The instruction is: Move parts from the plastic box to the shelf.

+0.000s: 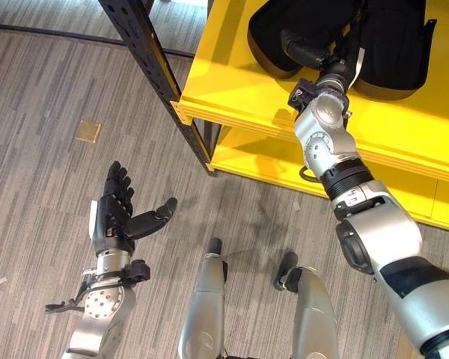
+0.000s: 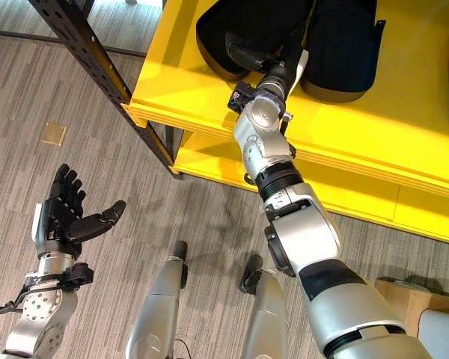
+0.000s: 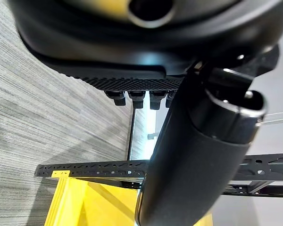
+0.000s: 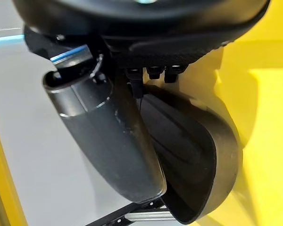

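While unlabelled, black part (image 4: 198, 160) under right hand (image 1: 307, 52)

The right hand (image 1: 314, 54) lies on the black part (image 1: 280, 30), its fingers hidden from above. The part and the yellow shelf (image 1: 232, 82) run off the picture's top edge.
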